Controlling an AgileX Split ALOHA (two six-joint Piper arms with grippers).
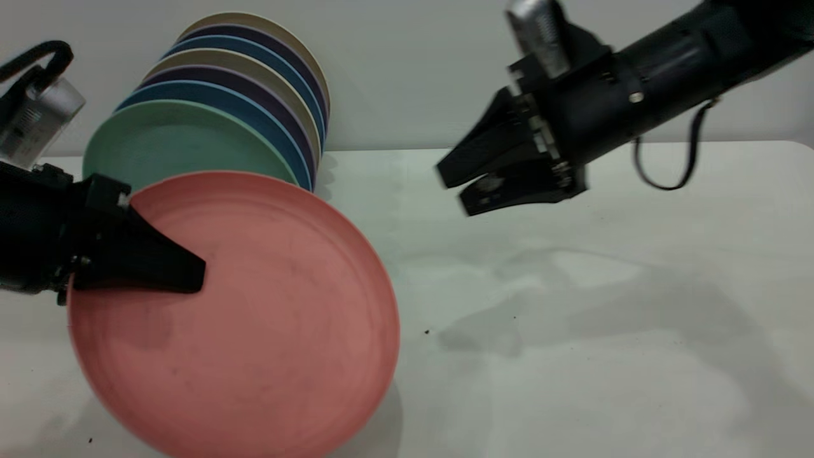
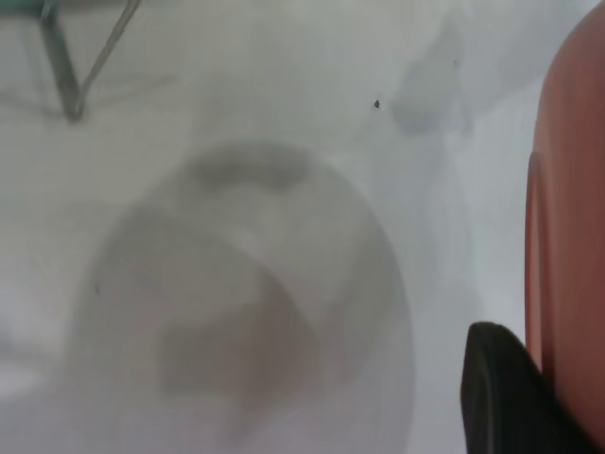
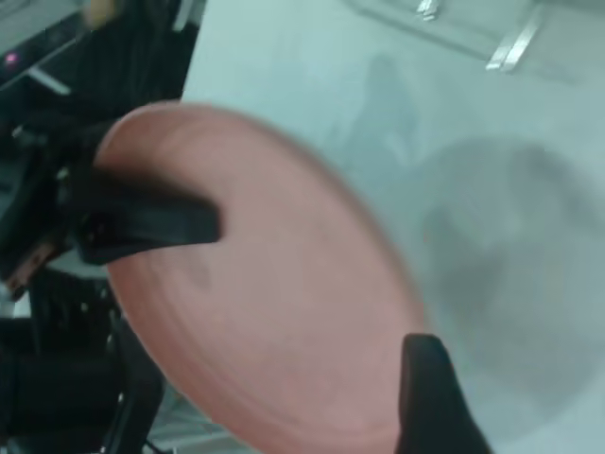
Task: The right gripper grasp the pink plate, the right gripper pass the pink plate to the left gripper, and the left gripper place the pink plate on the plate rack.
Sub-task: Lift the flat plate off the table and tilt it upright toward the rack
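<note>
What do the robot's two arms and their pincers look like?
Both arms are black. The left pincer has wedge-shaped tapered fingers on a boxy black wrist, with a silver-grey camera module and a thick black cable looping above it. The right pincer has the same black wedge fingers on a thick round arm, a ribbed silver camera module, and a thin black cable loop dangling underneath.

Round salmon-pink plate [image 1: 254, 331], tilted on edge, rim clamped by left tool [image 1: 191, 273], near table
</note>
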